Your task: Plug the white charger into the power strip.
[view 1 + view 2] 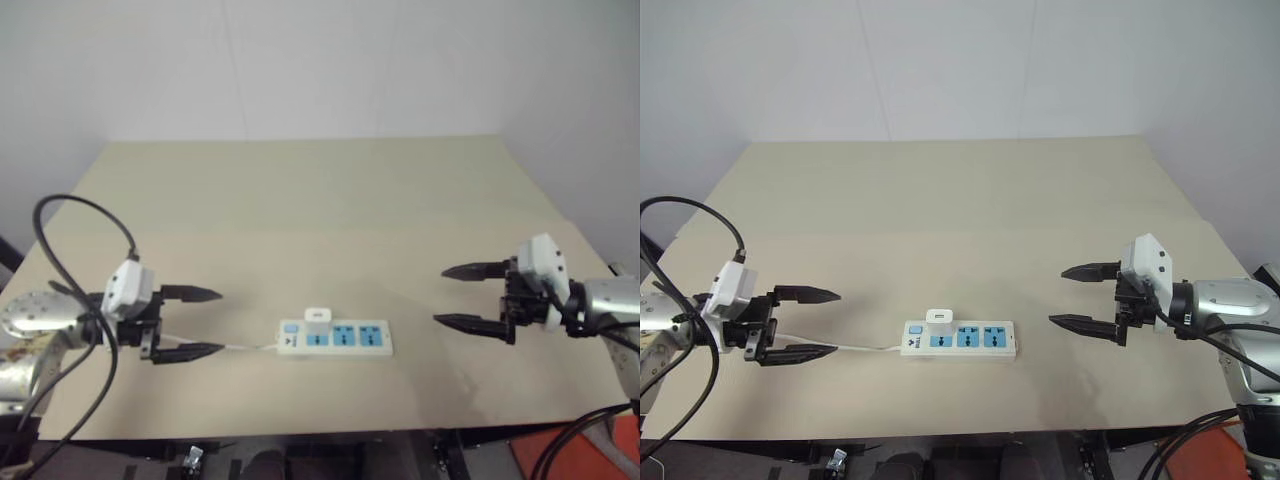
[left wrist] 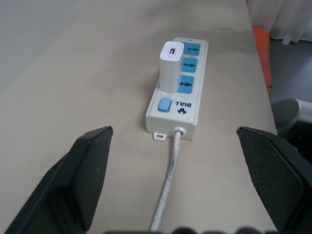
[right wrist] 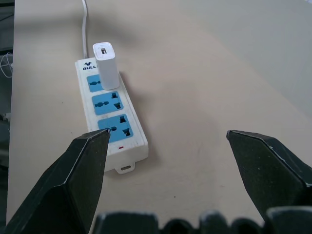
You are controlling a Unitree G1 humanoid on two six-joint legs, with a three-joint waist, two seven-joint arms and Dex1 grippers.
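Both arms reach inward, left pincer (image 1: 205,322) and right pincer (image 1: 455,295) spread wide, empty, flanking the power strip (image 1: 335,338).

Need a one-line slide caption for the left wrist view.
White charger stands upright in the power strip socket nearest the switch, seen between the open left gripper fingers.

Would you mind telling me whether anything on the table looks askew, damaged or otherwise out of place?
Nothing stands out. The white charger stands upright in the socket nearest the switch of the power strip, which lies flat on the table with its cord trailing off.
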